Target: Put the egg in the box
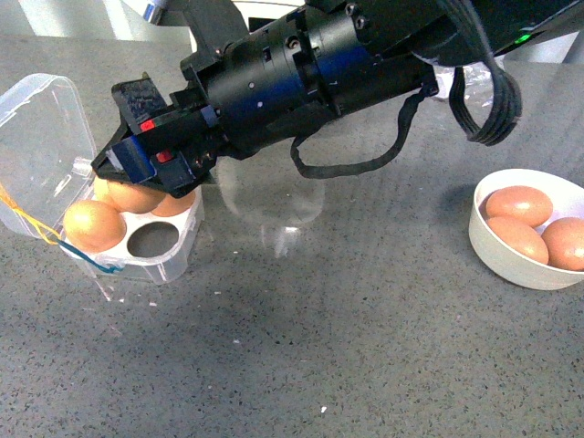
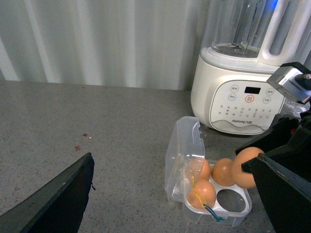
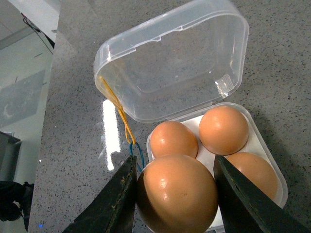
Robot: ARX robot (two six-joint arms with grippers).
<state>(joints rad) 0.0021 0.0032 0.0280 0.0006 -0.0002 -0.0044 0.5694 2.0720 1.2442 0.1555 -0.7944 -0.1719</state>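
The box (image 1: pixel 179 250) stands open at the left of the grey table, its clear lid (image 1: pixel 41 128) tipped back. Three brown eggs sit in its white tray and the near-right cell (image 1: pixel 153 239) is empty. My right gripper (image 1: pixel 146 173) reaches across from the right and is shut on the egg (image 1: pixel 135 197), holding it just above the tray. In the right wrist view the egg (image 3: pixel 177 194) sits between the two dark fingers of the right gripper (image 3: pixel 174 158), over the box (image 3: pixel 278 187). My left gripper (image 2: pixel 167 161) is open and empty, with the box (image 2: pixel 241 209) and held egg (image 2: pixel 245 167) ahead of it.
A round white bowl (image 1: pixel 511 266) with three more brown eggs stands at the right of the table. A white blender (image 2: pixel 238 102) stands behind the box, against a ribbed wall. The right arm's black cables (image 1: pixel 484 100) hang over the table's far right.
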